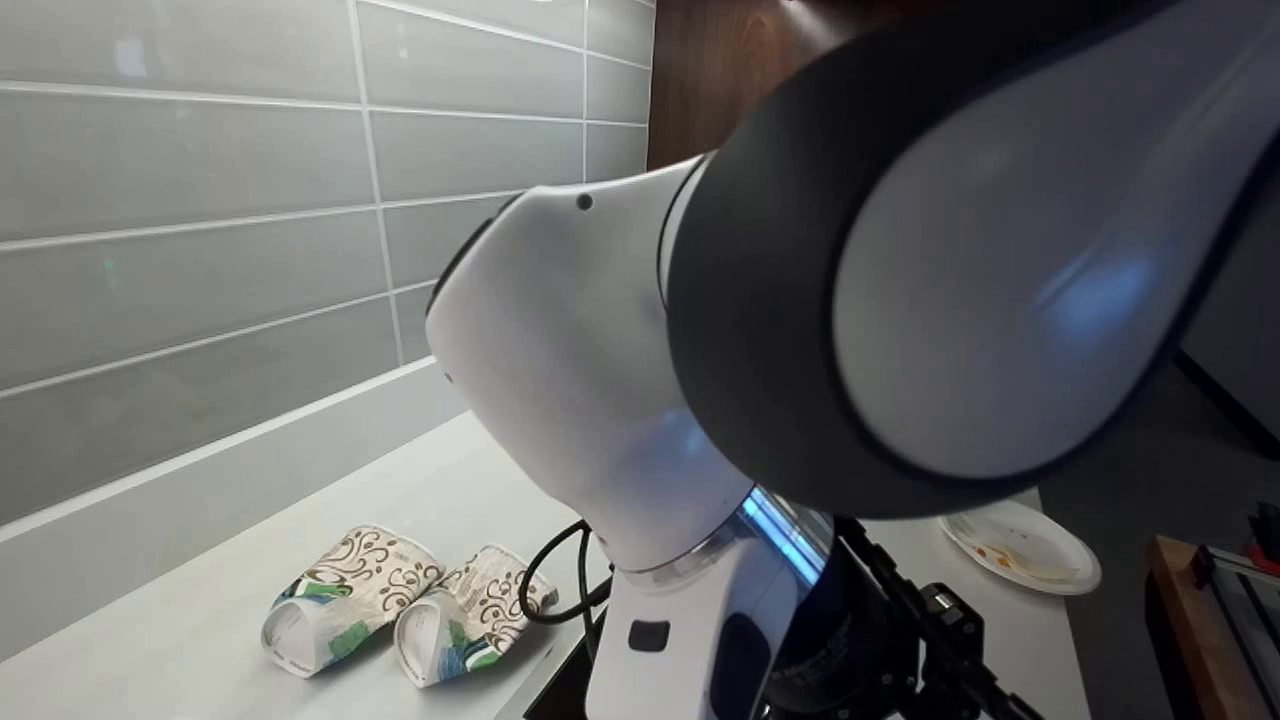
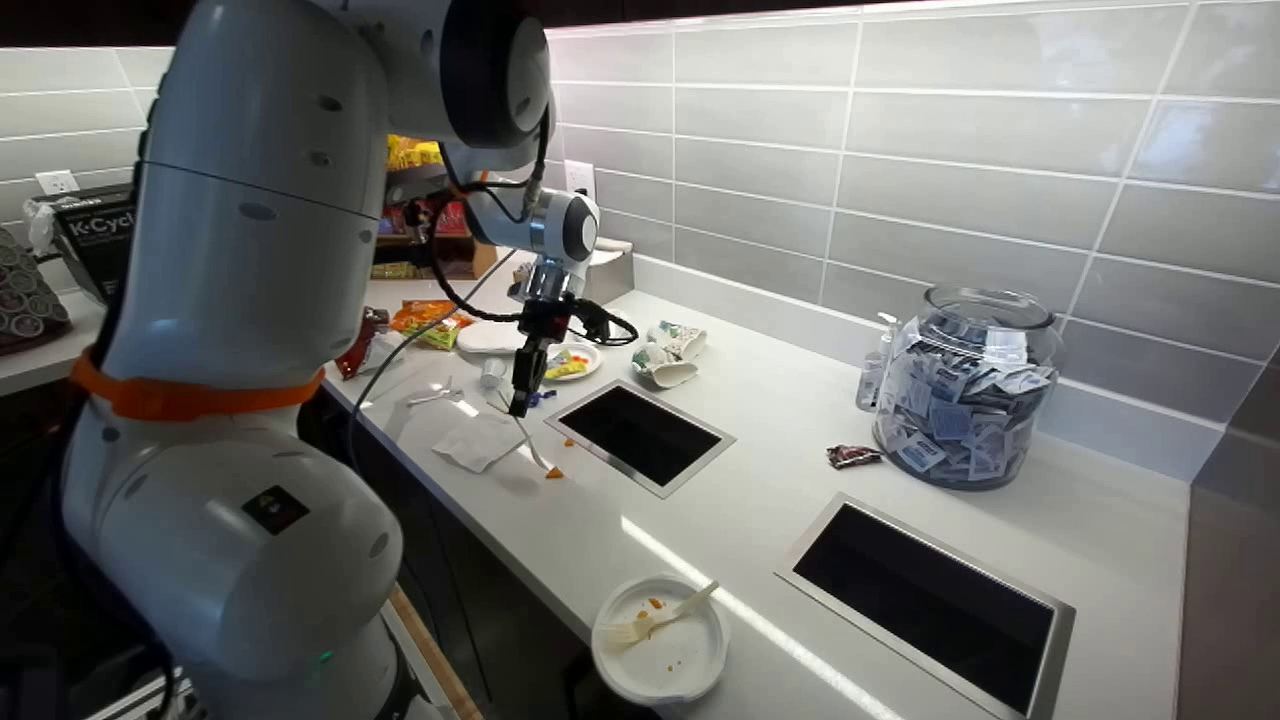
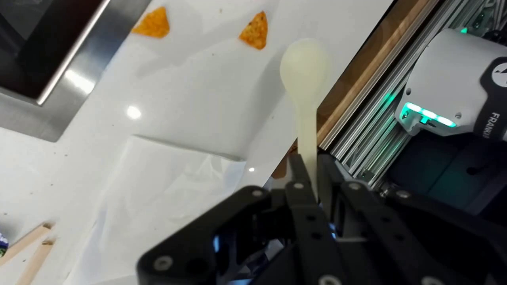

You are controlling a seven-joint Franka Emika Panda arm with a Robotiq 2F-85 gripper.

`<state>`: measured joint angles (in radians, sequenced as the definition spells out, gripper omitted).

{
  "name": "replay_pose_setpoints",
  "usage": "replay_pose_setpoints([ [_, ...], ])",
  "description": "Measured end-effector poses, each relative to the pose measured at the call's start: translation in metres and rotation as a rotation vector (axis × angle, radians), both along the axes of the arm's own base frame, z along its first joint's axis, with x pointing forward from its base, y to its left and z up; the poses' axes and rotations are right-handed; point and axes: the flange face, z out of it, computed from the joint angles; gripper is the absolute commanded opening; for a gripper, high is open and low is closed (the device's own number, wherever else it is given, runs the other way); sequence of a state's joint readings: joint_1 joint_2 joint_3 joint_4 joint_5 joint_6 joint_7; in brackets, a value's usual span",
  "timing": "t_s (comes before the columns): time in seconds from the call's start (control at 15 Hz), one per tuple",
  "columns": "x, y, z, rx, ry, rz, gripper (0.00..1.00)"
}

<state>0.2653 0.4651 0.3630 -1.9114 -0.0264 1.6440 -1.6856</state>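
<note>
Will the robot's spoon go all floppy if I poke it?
The spoon looks like pale plastic, so probably light. It juts straight from the end effector, so likely fairly stiff, but its slim handle might bend a little.

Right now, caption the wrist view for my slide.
Gripper holding a pale spoon over a counter with two orange chips.

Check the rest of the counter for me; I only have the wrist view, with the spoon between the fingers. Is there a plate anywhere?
Observer: Yes, a white plate sits at the edge of the counter.
Operator: Is the spoon over it?
Observer: No, in an exterior view the spoon hangs well apart from it.
Operator: Is anything standing near the tiled wall?
Observer: Yes, a glass jar full of small packets.
</note>
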Motion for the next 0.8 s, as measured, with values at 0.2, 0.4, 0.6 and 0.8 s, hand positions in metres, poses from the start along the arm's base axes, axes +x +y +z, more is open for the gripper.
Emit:
replay_pose_setpoints([
  [0.2,-0.003,0.000,-0.011,-0.005,0.022,0.003,0.03],
  [0.4,-0.005,0.000,-0.020,-0.009,0.038,0.003,0.03],
  [0.6,-0.007,0.001,-0.026,-0.015,0.047,0.009,0.03],
  [0.8,-0.011,0.005,-0.030,-0.021,0.051,0.017,0.03],
])
